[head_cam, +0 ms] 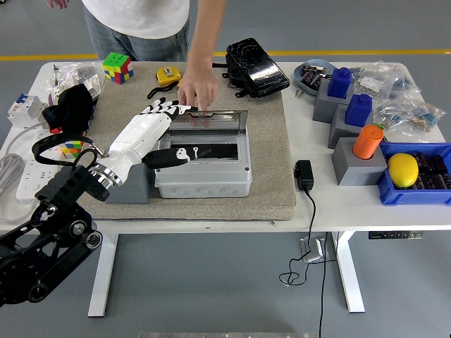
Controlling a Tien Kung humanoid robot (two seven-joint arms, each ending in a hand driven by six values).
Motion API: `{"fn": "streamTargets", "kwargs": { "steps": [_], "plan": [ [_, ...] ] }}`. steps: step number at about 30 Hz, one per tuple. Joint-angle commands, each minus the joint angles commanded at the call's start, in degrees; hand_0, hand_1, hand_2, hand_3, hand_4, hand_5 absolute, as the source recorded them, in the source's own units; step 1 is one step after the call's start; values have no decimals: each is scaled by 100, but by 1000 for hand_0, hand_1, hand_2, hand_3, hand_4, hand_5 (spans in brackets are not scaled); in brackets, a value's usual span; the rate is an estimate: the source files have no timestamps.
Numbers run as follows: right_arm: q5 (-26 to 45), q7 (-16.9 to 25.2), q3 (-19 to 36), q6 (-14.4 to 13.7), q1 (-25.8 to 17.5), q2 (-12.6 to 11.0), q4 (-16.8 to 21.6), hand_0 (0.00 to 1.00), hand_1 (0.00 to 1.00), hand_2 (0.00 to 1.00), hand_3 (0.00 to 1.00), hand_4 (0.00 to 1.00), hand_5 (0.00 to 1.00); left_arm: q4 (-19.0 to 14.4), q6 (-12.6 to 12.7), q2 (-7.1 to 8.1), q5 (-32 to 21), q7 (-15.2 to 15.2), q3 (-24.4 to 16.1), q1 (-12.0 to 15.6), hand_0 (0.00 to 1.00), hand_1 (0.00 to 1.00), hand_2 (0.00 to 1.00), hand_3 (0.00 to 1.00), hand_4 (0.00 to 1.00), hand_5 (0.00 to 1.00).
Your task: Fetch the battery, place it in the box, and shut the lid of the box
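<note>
Battery is not clearly visible, perhaps already down in the grey box (203,179), whose clear lid (208,120) stands open with a person's hand (198,90) resting on its far edge. Robot's left hand (151,128) reaches over the box, fingers spread, holding nothing. Closing now could pinch the person's fingers; open mat lies right of the box.

Grey plastic box (203,172) centred on beige felt mat (271,155); black plastic-wrapped device at one o'clock, white-shelled robot hand (151,130) at nine.
</note>
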Motion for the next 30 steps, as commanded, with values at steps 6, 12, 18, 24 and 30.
{"fn": "streamTargets", "kwargs": {
  "steps": [6,12,18,24,30],
  "plan": [
    [16,2,-17,-7,22,-18,0,843,847,812,860,998,998,389,-10,-137,-24,-71,45,-155,998,979,904,900,998,998],
    [-15,-8,24,-6,-3,-6,0,843,847,812,861,998,998,525,-100,-110,-89,-73,93,-71,998,970,899,899,998,998],
    [-6,-1,26,-11,13,-9,0,843,847,812,861,998,998,253,-141,59,-116,-34,110,43,998,964,894,897,998,998],
    [-50,-11,84,-17,6,-26,0,842,847,811,861,998,998,-115,-158,289,-161,24,175,241,998,964,893,900,998,998],
    [-45,-7,88,-17,12,-25,0,843,847,811,861,998,998,-452,-158,462,-175,61,281,382,998,963,894,901,998,998]
  ]
}}
